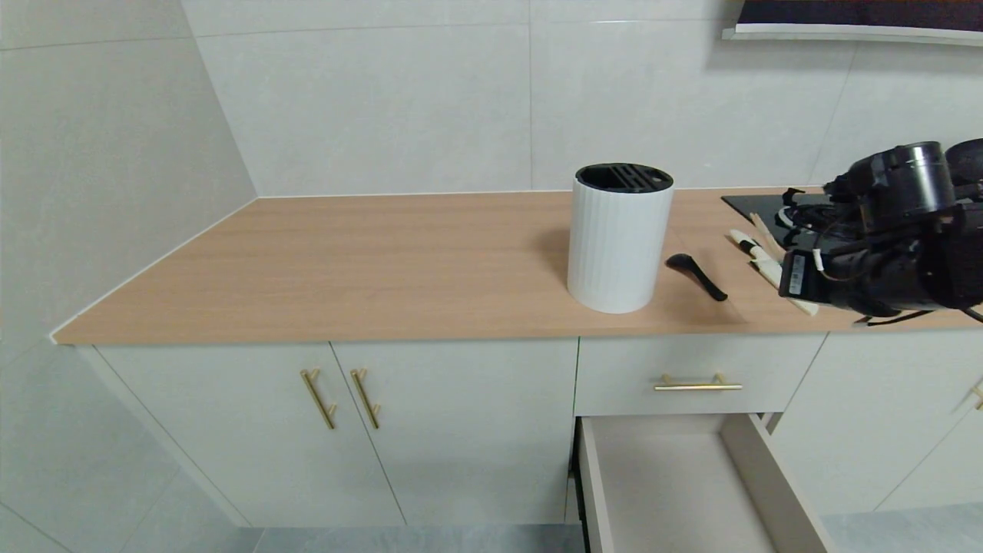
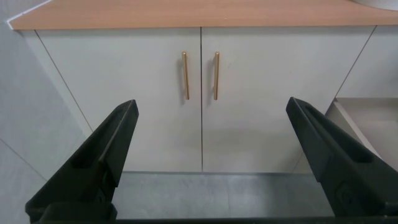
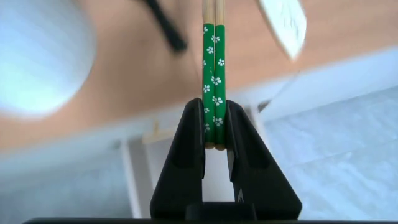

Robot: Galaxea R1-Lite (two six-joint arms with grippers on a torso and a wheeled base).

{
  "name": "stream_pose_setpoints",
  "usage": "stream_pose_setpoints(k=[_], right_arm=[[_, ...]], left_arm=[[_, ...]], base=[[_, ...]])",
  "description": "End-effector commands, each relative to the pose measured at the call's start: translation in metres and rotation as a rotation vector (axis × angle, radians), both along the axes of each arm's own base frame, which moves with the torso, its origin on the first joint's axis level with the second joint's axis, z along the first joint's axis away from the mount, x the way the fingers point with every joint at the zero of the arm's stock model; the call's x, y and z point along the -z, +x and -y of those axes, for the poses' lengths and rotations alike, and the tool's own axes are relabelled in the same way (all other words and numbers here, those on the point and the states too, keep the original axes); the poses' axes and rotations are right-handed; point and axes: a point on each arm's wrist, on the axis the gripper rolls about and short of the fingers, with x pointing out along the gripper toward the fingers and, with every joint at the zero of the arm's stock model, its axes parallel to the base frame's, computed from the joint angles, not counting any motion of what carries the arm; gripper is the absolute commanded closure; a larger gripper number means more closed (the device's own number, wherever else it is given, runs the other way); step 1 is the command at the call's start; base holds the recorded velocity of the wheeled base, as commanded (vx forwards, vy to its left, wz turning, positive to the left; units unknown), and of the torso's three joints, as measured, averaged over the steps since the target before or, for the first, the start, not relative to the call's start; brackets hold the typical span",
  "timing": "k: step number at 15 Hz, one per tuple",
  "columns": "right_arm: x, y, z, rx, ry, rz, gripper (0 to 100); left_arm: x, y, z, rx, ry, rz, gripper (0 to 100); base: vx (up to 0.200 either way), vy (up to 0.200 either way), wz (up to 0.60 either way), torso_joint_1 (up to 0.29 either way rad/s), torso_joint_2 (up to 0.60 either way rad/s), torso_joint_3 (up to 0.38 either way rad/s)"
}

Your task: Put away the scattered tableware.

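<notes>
Left gripper (image 2: 211,106): fingers spread wide, empty, low before the white cabinet doors (image 2: 124,93). White ribbed cylindrical holder with black slotted top (image 1: 618,246): upright on the wooden countertop (image 1: 345,269), to the robot's left of the right gripper (image 3: 214,111), the nearer arm. That gripper clamps green flower-printed wooden chopsticks (image 3: 214,62), their long axis running straight out from the fingers.

Setting: domestic kitchen. Evidence: wood-grain countertop (image 1: 345,269) along a pale tiled wall (image 1: 384,100); white base cabinets (image 1: 461,430) with brass bar handles (image 1: 365,398); one drawer (image 1: 760,476) pulled open below; black glass cooktop (image 1: 749,206) set into the counter (far right); slotted white utensil holder (image 1: 618,246) and black spoon (image 1: 695,273) on the worktop.
</notes>
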Motion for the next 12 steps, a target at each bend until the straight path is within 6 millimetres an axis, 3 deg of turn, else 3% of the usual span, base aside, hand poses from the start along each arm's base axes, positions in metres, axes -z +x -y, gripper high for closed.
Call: stream_pose_setpoints(k=[1, 2, 5, 7, 9, 12], right_arm=[[-0.012, -0.062, 0.01, -0.086, 0.059, 0.026, 100], [-0.012, -0.077, 0.012, -0.119, 0.075, 0.003, 100], [-0.037, -0.123, 0.018, -0.286, 0.166, -0.064, 100], [-0.045, -0.152, 0.021, -0.427, 0.135, -0.208, 100], [-0.041, -0.162, 0.023, -0.507, 0.073, -0.336, 100], [-0.02, -0.153, 0.007, -0.602, 0.037, -0.501, 100]], left_arm=[[0.0, 0.0, 0.0, -0.001, 0.0, 0.0, 0], [0.0, 0.0, 0.0, -0.001, 0.0, 0.0, 0], [0.0, 0.0, 0.0, -0.001, 0.0, 0.0, 0], [0.0, 0.0, 0.0, -0.001, 0.0, 0.0, 0], [0.0, 0.0, 0.0, -0.001, 0.0, 0.0, 0], [0.0, 0.0, 0.0, -0.001, 0.0, 0.0, 0]], base=[[0.0, 0.0, 0.0, 0.0, 0.0, 0.0], [0.0, 0.0, 0.0, 0.0, 0.0, 0.0], [0.0, 0.0, 0.0, 0.0, 0.0, 0.0], [0.0, 0.0, 0.0, 0.0, 0.0, 0.0], [0.0, 0.0, 0.0, 0.0, 0.0, 0.0], [0.0, 0.0, 0.0, 0.0, 0.0, 0.0]])
